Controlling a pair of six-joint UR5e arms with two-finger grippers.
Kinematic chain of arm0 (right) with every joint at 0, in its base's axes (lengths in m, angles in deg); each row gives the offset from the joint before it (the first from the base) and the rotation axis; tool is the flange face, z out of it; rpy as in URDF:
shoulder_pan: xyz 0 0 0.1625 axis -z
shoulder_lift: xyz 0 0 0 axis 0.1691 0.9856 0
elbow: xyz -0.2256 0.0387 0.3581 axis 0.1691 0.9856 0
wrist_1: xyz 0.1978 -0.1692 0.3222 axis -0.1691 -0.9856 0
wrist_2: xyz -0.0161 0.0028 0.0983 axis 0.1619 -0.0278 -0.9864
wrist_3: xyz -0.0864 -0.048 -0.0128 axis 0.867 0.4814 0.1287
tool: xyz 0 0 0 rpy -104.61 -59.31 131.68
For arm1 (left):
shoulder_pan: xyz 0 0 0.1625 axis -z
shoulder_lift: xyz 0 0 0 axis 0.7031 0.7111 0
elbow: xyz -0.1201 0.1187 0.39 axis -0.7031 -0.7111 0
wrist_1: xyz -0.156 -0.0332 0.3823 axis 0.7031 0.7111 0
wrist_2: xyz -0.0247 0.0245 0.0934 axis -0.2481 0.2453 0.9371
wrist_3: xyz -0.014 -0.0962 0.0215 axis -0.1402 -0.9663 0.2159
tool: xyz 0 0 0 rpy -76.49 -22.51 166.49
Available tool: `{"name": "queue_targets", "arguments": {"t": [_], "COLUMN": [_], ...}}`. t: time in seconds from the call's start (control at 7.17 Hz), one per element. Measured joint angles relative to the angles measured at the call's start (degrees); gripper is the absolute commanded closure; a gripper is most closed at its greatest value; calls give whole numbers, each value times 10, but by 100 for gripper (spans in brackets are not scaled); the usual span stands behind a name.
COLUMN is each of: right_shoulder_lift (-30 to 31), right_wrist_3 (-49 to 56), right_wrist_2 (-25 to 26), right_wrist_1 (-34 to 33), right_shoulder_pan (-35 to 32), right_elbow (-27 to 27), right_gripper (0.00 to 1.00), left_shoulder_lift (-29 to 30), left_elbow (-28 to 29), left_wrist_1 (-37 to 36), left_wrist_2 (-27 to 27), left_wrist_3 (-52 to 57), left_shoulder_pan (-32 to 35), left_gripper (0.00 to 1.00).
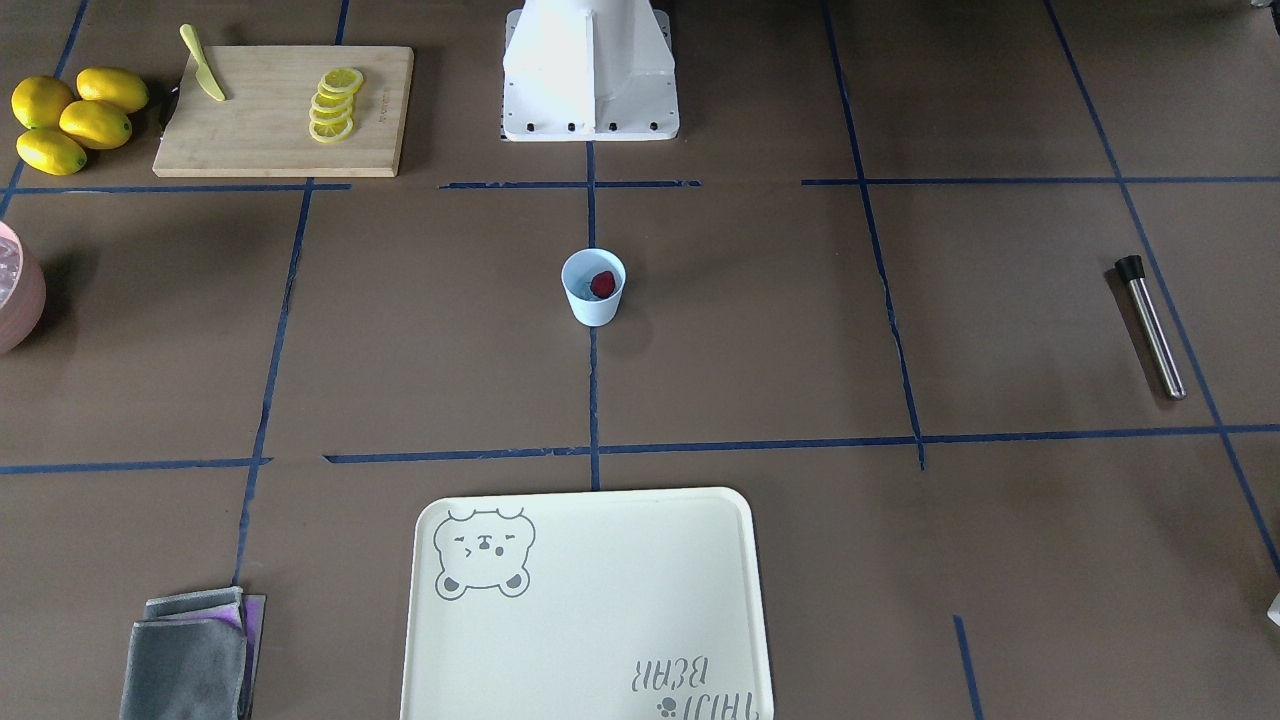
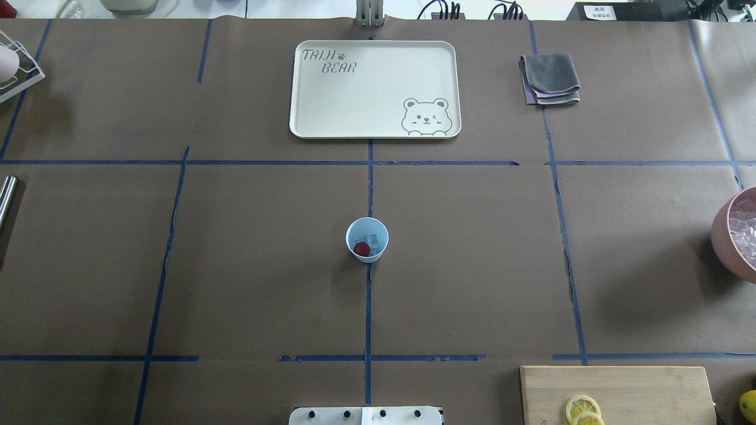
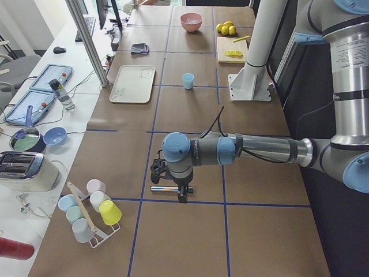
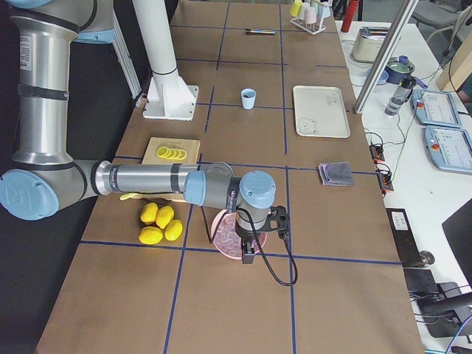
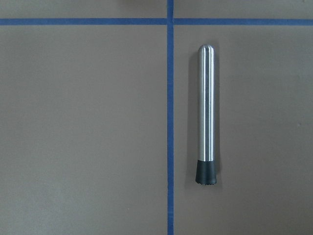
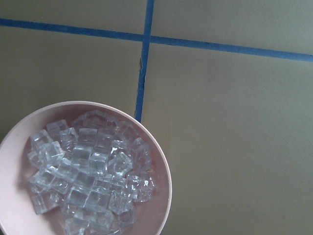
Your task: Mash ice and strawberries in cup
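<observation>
The light blue cup [image 2: 367, 239] stands upright at the table's middle; it also shows in the front view [image 1: 594, 287]. In it lie a dark red strawberry [image 2: 362, 249] and faint clear ice [image 2: 372, 239]. A steel muddler with a black tip [image 5: 206, 115] lies flat on the table at the robot's far left [image 1: 1152, 326]. My left gripper [image 3: 183, 195] hangs right over it; I cannot tell if it is open. My right gripper [image 4: 249, 254] hovers over the pink bowl of ice cubes [image 6: 161, 196] at the far right; I cannot tell its state.
A cream bear tray [image 2: 366, 94] lies beyond the cup. A folded grey cloth [image 2: 550, 78] lies beside it. A cutting board [image 1: 270, 140] holds lemon slices [image 1: 333, 104] and a yellow knife [image 1: 203, 63], with whole lemons [image 1: 75, 118] next to it. A rack of cups [image 3: 89, 210] stands past the muddler.
</observation>
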Motion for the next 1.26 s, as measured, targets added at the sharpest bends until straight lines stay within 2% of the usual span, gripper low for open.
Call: {"name": "queue_targets", "arguments": {"t": [0.7,1.26], "right_shoulder_lift": [-4,-6], "right_wrist_3": [-3,-7], "right_wrist_2": [-1,-32], "right_wrist_1": [1,1], "right_shoulder_pan": [0,1], "right_elbow": [-3,-6], "right_gripper": [1,1], "left_shoulder_lift": [-1,-2], "left_elbow": [-4,-4], "left_wrist_1": [-2,-2], "left_wrist_2": [0,0], "left_wrist_3": [5,5], "left_shoulder_pan": [1,0], "left_gripper": [0,0]}}
